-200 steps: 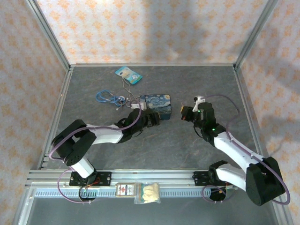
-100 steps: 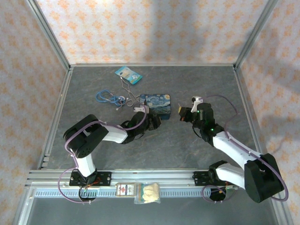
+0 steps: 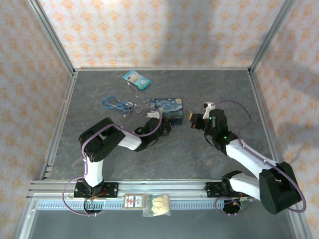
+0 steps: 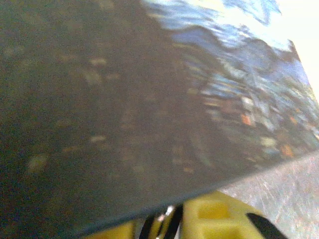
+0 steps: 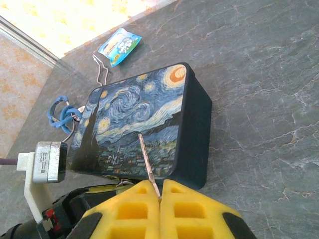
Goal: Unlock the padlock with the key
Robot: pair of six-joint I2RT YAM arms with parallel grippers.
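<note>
In the right wrist view my right gripper is shut on the key, a thin pale strip sticking up from between the yellow pads toward the blue starry tin. From above, the right gripper hovers just right of the tin. My left gripper sits pressed against the tin's near side. In the left wrist view its yellow fingers close on a small dark thing with silvery glints, the padlock, mostly hidden. A silvery shackle bit peeks out below the tin.
A blue cord and bent wire loops lie left of the tin. A pale blue packet rests near the back. Small packets sit on the front rail. Metal frame posts bound the grey table.
The left arm's shoulder and elbow have swung right and folded, keeping its gripper at the tin's near side. The right gripper has edged slightly left toward the tin.
</note>
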